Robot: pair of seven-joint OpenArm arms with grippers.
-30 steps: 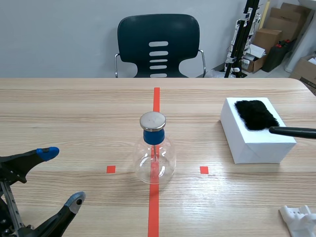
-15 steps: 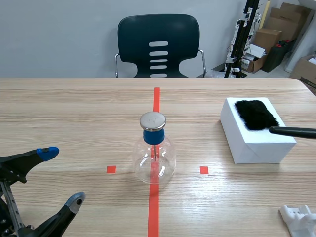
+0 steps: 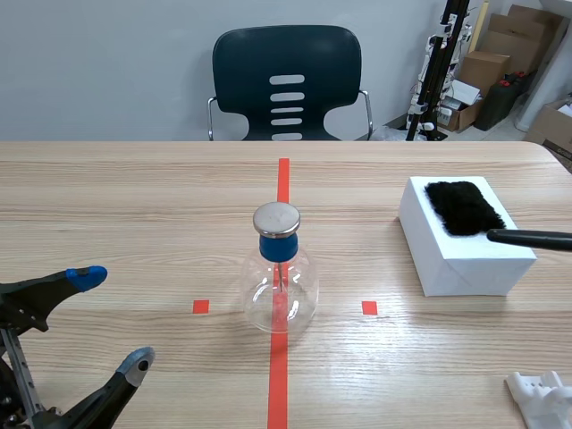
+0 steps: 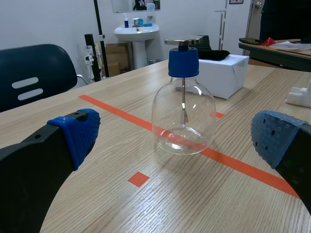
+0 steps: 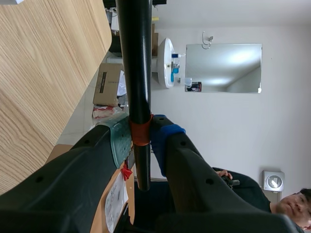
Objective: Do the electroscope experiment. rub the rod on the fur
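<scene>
A glass flask electroscope [image 3: 280, 281] with a blue stopper and metal disc stands on the red centre line; it shows ahead of my left gripper [image 4: 175, 141] in the left wrist view as the electroscope [image 4: 183, 104]. My left gripper [image 3: 112, 322] is open at the near left of the table. A black fur patch [image 3: 462, 206] lies on a white box [image 3: 460, 246] at the right. The black rod [image 3: 532, 239] comes in from the right edge, its tip at the fur's near end. My right gripper [image 5: 141, 136] is shut on the rod [image 5: 134, 63] at an orange band.
A dark chair [image 3: 286, 85] stands behind the far table edge. A white object [image 3: 543, 398] lies at the near right corner. Boxes and a stand sit beyond the table at the back right. A person shows in the right wrist view's background.
</scene>
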